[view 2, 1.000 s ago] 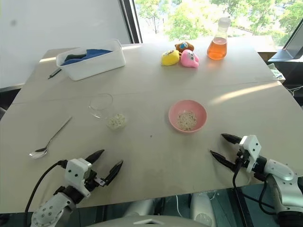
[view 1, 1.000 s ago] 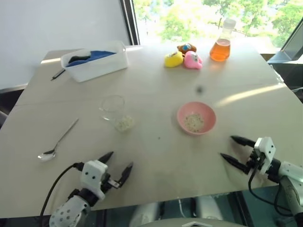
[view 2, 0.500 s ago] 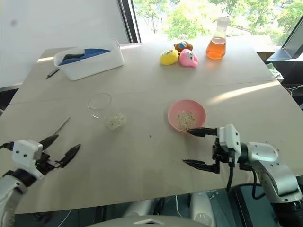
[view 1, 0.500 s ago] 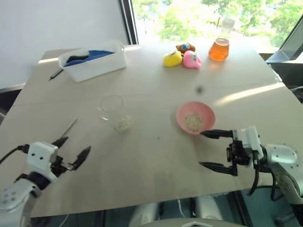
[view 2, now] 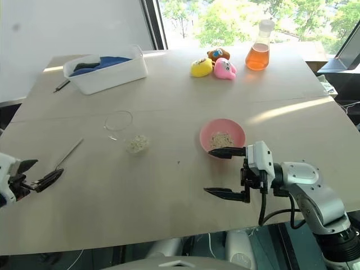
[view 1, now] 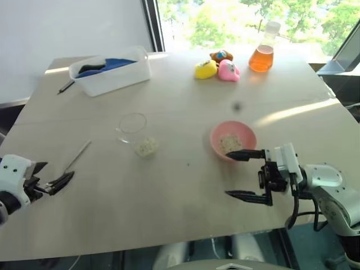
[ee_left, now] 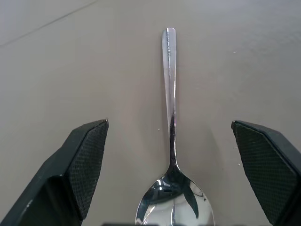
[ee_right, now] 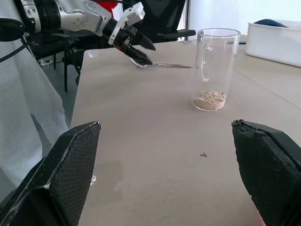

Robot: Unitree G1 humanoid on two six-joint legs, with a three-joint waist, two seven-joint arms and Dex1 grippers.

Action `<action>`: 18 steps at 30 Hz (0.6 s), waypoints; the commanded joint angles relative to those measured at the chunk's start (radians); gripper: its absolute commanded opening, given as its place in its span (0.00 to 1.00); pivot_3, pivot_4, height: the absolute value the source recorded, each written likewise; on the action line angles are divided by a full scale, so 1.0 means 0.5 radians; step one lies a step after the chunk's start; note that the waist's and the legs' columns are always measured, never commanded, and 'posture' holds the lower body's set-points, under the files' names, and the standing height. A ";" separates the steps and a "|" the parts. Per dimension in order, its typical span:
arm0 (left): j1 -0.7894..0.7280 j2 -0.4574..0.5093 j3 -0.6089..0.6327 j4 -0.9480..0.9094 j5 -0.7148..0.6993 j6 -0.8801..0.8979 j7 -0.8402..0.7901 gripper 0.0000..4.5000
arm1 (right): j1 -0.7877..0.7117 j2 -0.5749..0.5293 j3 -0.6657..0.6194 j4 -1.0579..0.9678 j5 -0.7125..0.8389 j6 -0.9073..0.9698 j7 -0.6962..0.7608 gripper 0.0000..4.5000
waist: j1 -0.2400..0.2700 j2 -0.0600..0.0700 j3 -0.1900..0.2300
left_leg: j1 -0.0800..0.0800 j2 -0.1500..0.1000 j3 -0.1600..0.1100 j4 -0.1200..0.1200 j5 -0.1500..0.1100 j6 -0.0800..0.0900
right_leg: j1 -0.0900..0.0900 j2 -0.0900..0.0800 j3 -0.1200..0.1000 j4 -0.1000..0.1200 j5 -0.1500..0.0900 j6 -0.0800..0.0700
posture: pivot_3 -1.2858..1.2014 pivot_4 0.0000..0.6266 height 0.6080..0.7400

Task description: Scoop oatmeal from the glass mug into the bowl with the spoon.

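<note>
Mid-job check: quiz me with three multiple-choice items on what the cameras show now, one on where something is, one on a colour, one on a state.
1. Where does the spoon lie?
A. inside the bowl
B. flat on the table, between the open fingers of the left gripper
C. in the white bin

2. What colour is the bowl?
A. pink
B. blue
C. green

3. What is the state of the glass mug?
A. tipped on its side
B. upright with a little oatmeal at its bottom
C. upright and filled to the rim

Answers:
1 B: the left wrist view shows the spoon lying on the table, a finger on either side.
2 A: both eye views show it pink.
3 B: the right wrist view shows it standing, flakes only at the base.
</note>
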 commanded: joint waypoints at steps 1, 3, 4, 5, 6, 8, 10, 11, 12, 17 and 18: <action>-0.124 0.088 -0.112 0.225 0.080 -0.025 -0.118 0.99 | -0.035 0.016 -0.013 -0.026 0.001 -0.043 0.008 1.00 | 0.000 0.000 0.000 | 0.000 0.000 0.000 0.000 0.000 0.000 | 0.000 0.000 0.000 0.000 0.000 0.000 | 0.52 0.24 1.00; -0.219 0.124 -0.223 0.394 0.135 -0.009 -0.201 0.99 | -0.048 0.027 -0.013 -0.019 0.001 -0.045 -0.003 1.00 | 0.003 0.000 0.000 | 0.000 0.000 0.000 0.000 0.000 0.000 | -0.001 0.000 0.000 0.000 0.000 0.000 | 0.52 0.24 1.00; -0.250 0.137 -0.263 0.453 0.150 0.003 -0.244 0.99 | -0.052 0.031 -0.012 -0.015 -0.001 -0.045 -0.005 1.00 | 0.002 0.000 0.000 | 0.000 0.000 -0.001 0.000 0.000 0.000 | -0.001 0.000 -0.001 0.002 0.000 0.000 | 0.52 0.24 1.00; -0.278 0.146 -0.294 0.510 0.161 0.004 -0.277 0.99 | -0.054 0.033 -0.013 -0.013 -0.006 -0.048 -0.005 1.00 | 0.001 0.002 0.000 | 0.000 0.000 -0.001 0.000 0.000 0.000 | -0.001 0.000 -0.001 0.002 0.000 0.000 | 0.52 0.24 1.00; -0.312 0.160 -0.323 0.587 0.178 0.004 -0.305 0.99 | -0.055 0.035 -0.016 -0.010 -0.013 -0.053 -0.007 1.00 | 0.000 0.005 -0.001 | 0.001 0.000 0.000 0.000 0.000 -0.001 | -0.001 -0.001 0.000 0.003 0.000 0.000 | 0.52 0.24 1.00; -0.364 0.186 -0.367 0.700 0.208 -0.010 -0.338 0.88 | -0.058 0.039 -0.020 -0.006 -0.023 -0.056 -0.011 1.00 | -0.001 0.010 -0.002 | 0.003 -0.001 0.001 0.000 0.000 -0.001 | -0.001 -0.001 0.002 0.006 0.000 0.000 | 0.52 0.24 1.00; -0.394 0.205 -0.396 0.755 0.217 0.009 -0.378 0.71 | -0.060 0.043 -0.022 -0.004 -0.026 -0.057 -0.013 1.00 | -0.002 0.013 -0.003 | 0.005 -0.001 0.002 0.000 0.001 -0.002 | -0.001 -0.001 0.003 0.009 0.000 0.000 | 0.52 0.24 1.00; -0.404 0.211 -0.406 0.771 0.216 0.014 -0.393 0.61 | -0.060 0.044 -0.023 -0.003 -0.027 -0.057 -0.013 1.00 | -0.004 0.014 -0.004 | 0.006 0.000 0.002 0.000 0.002 -0.003 | -0.001 -0.001 0.003 0.012 0.000 0.000 | 0.52 0.24 1.00; -0.409 0.217 -0.412 0.784 0.215 0.015 -0.402 0.52 | -0.061 0.047 -0.024 -0.002 -0.028 -0.058 -0.014 1.00 | -0.007 0.015 -0.004 | 0.008 0.000 0.002 0.000 0.002 -0.004 | -0.001 -0.001 0.004 0.015 0.000 0.000 | 0.52 0.24 1.00; -0.328 0.239 -0.377 0.778 0.210 -0.021 -0.402 0.01 | -0.076 0.065 -0.019 0.017 -0.040 -0.064 -0.016 1.00 | -0.047 0.017 -0.003 | 0.015 0.003 0.006 -0.003 0.003 -0.004 | 0.000 0.001 0.010 0.020 -0.001 0.000 | 0.52 0.24 1.00; -0.297 0.234 -0.357 0.757 0.201 -0.026 -0.393 0.00 | -0.079 0.069 -0.017 0.019 -0.042 -0.065 -0.015 1.00 | -0.055 0.017 -0.003 | 0.016 0.003 0.006 -0.003 0.003 -0.004 | 0.000 0.001 0.010 0.020 -0.001 0.000 | 0.52 0.24 1.00</action>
